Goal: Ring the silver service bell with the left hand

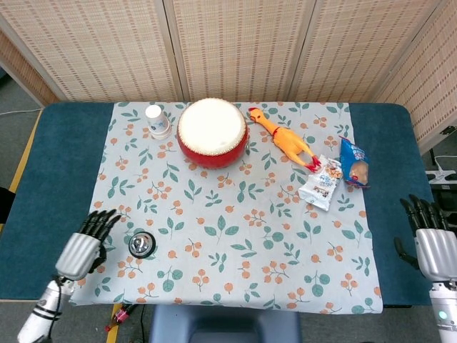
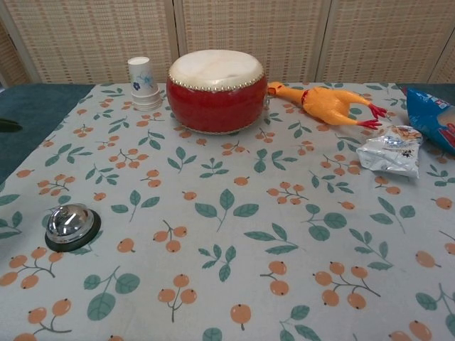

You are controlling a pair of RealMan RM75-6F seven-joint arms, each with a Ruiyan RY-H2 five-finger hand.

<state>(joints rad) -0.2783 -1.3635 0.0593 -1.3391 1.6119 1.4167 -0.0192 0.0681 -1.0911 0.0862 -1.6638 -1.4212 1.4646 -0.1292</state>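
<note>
We log the silver service bell (image 1: 141, 244) uncovered on the leaf-print cloth (image 1: 235, 214) near the desk's front-left edge. Our left hand (image 1: 82, 246) lies just beside it, released with fingers apart; our right hand (image 1: 432, 239) is likewise empty. Snack packet (image 1: 322, 182) lettering is unreadable.

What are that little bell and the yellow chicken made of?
The service bell looks like polished metal: its dome mirrors the room, on a dark base that may be plastic. The chicken seems to be rubber or soft vinyl, smooth and slightly glossy, though that is a guess.
</note>
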